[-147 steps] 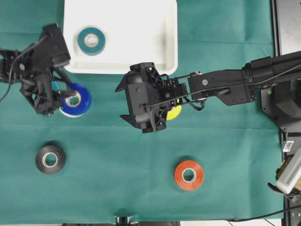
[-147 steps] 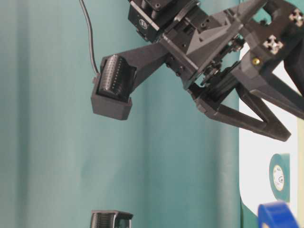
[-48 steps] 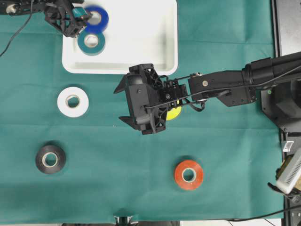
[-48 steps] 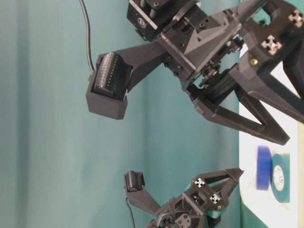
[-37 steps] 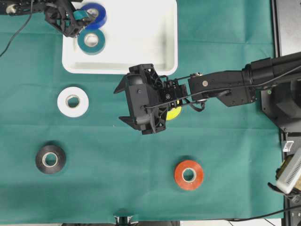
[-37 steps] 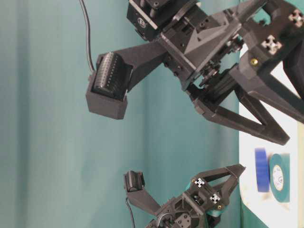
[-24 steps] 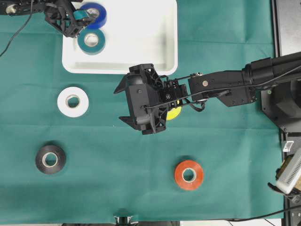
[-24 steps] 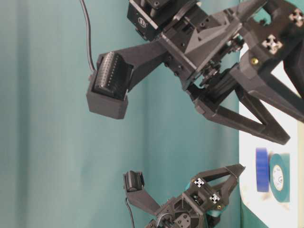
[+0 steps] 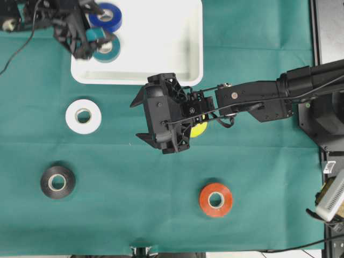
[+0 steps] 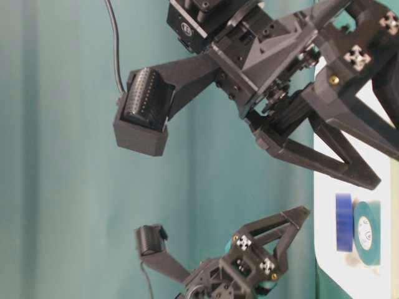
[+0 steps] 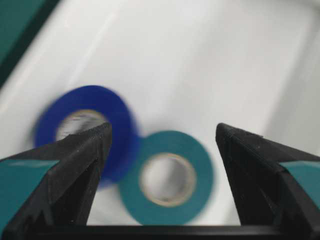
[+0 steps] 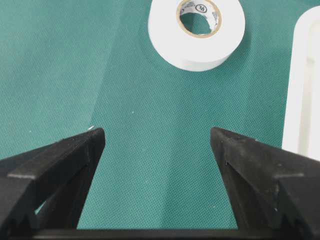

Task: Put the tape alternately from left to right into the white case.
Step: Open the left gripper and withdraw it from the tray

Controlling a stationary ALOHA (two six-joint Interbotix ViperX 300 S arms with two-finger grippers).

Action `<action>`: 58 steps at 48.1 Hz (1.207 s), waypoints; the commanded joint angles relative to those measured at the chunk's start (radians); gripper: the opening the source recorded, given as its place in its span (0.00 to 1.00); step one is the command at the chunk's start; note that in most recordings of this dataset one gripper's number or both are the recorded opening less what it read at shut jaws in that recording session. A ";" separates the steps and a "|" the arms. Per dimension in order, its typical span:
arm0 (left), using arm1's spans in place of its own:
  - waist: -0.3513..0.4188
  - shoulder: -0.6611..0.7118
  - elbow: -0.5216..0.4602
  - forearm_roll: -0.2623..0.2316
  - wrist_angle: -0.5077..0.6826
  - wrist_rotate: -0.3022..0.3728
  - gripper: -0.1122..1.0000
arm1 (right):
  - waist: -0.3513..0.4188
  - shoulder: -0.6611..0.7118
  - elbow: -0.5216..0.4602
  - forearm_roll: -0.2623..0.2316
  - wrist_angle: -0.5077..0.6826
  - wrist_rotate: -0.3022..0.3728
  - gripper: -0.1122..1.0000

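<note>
Change since a second ago: left gripper (image 9: 92, 43) has drawn back from the far left corner of the white case (image 9: 161, 48) toward the case's left rim; the blue roll (image 9: 105, 16) it hovered over lies free in that corner. Right arm, unchanged.
Left gripper: jaws spread wide, nothing between them; in the wrist view the fingertips (image 11: 75, 165) frame both cased rolls without touching either.
Right gripper (image 9: 161, 141): jaws wide apart, empty, poised over the green cloth (image 9: 134, 215) just in front of the case's near rim.
Blue roll: flat in the case, far left corner, edge touching or slightly overlapping the teal roll (image 9: 105, 47) in the wrist view.
Teal roll: flat in the case, just nearer the front than the blue one, partly under the left gripper in the overhead view.
White roll (image 9: 83, 115): on the cloth, left, near the case's front rim; also ahead of the right wrist camera.
Yellow roll (image 9: 199, 129): on the cloth, mostly hidden beneath the right gripper body.
Black roll (image 9: 57, 181): on the cloth, front left, well apart from the case.
Red-orange roll (image 9: 215, 199): on the cloth, front right, well apart from the case.
</note>
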 commanded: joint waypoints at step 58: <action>-0.322 -0.204 0.163 -0.002 -0.061 0.012 0.86 | 0.008 -0.021 -0.012 0.002 -0.026 0.000 0.67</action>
